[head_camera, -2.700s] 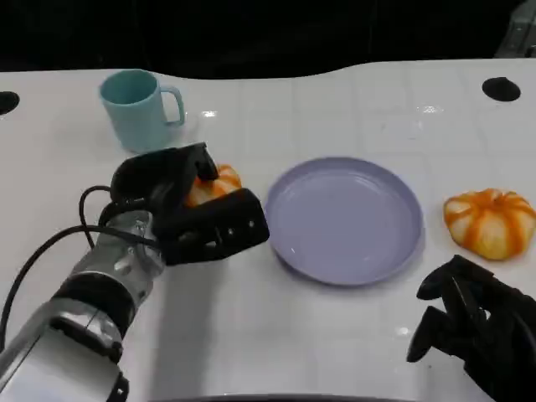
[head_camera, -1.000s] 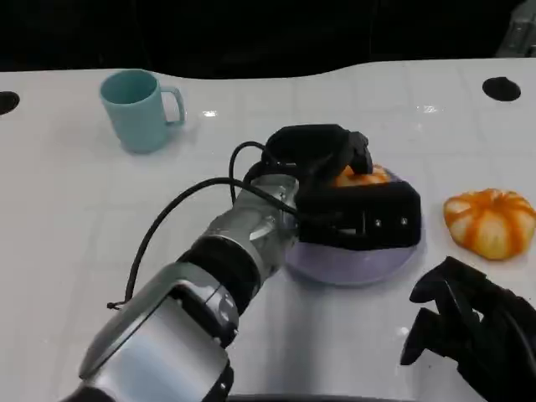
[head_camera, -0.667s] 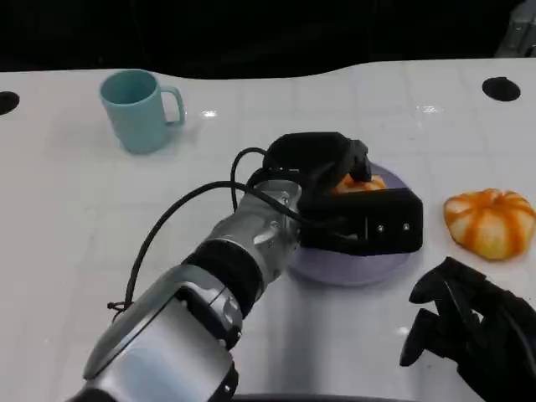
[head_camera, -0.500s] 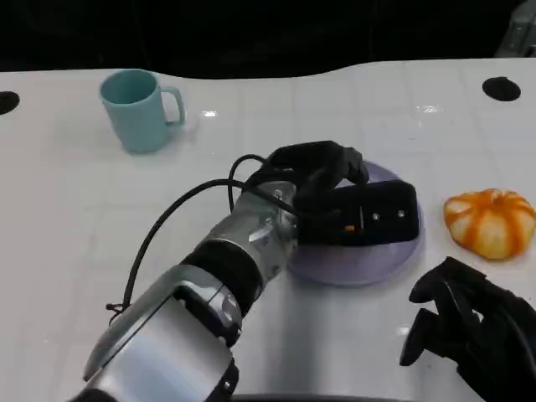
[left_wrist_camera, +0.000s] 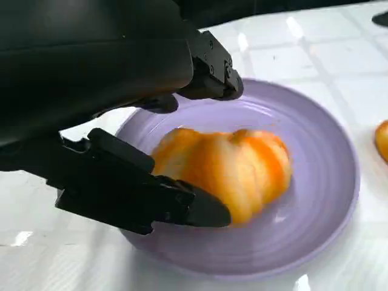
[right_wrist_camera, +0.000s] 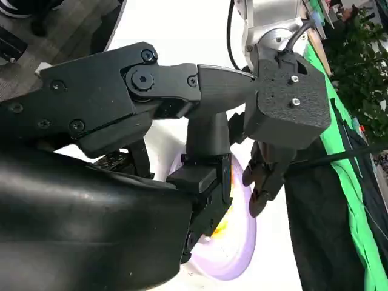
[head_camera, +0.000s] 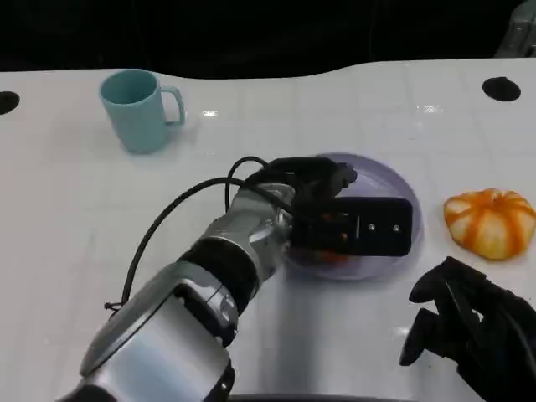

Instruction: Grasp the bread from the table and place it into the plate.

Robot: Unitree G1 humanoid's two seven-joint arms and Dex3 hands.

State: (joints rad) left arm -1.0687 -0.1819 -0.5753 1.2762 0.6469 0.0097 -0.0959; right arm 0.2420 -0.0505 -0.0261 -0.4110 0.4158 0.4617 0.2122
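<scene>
My left hand [head_camera: 347,219] and its forearm are lying across the near-left side of the plate [head_camera: 394,188], blocking any approach from there. The plate's far rim and the bare table [head_camera: 276,109] beyond it are staying open. A second bread [head_camera: 490,221] is sitting just beside the plate's right edge, narrowing that side. My right hand [head_camera: 469,331] is waiting near it. The cup [head_camera: 138,109] is standing well apart, far left.

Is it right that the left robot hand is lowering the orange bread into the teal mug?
Not the mug. The left robot hand has released the orange bread onto the purple plate, as the left wrist view shows. The teal mug stands apart at the table's far left in the head view.
</scene>
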